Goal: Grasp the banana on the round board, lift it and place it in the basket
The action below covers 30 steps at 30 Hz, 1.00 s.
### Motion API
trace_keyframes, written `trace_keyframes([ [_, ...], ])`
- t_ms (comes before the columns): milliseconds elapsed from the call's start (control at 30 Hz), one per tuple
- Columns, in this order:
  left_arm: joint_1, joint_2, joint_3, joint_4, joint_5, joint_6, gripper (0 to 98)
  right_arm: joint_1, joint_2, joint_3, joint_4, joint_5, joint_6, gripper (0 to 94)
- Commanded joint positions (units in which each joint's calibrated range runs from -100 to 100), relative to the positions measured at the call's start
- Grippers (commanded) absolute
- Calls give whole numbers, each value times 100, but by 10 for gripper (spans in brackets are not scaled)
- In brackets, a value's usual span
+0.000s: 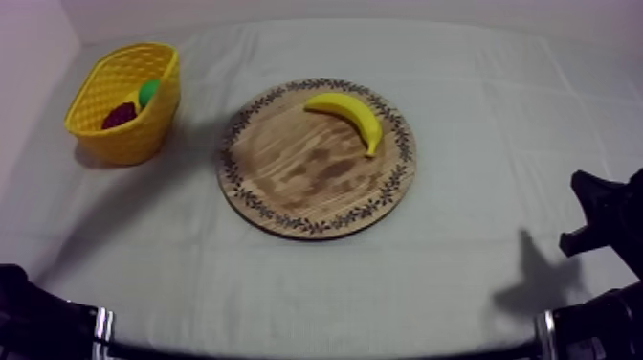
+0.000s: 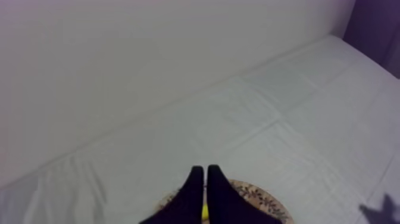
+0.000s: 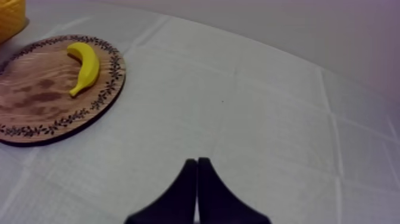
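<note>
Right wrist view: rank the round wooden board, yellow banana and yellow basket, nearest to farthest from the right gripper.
1. Round wooden board, its rim closest to the right gripper.
2. Yellow banana, lying on the board.
3. Yellow basket, beyond the board.

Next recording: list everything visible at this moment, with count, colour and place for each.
banana: one, yellow, lying on the wooden board near its far right rim
wooden board: one, brown with a dark patterned rim, round, mid-table
yellow basket: one, yellow, far left of the table, apart from the board
green fruit: one, green, inside the basket; kind unclear
dark fruit: one, reddish purple, inside the basket beside the green fruit; kind unclear
cloth: one, grey-white, covering the table
left gripper: one, black, fingers together, empty, facing the board's rim
right gripper: one, black, fingers together, empty, over bare cloth to the board's right
</note>
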Motion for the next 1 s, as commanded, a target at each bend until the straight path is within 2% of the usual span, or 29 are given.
trace_keyframes([
  [0,117,458,-508,-114,303,287,0,0,0,-5,-1,2,1,3],
  [133,260,970,-1084,-200,800,621,0,0,0,-5,-1,2,1,3],
  [467,487,1961,-2379,-232,1896,1477,0,0,0,-5,-1,2,1,3],
  [667,541,2226,-2629,-270,2226,2139,0,0,0,-5,-1,2,1,3],
  [967,601,2424,-2551,-450,2520,3388,0,0,0,-5,-1,2,1,3],
])
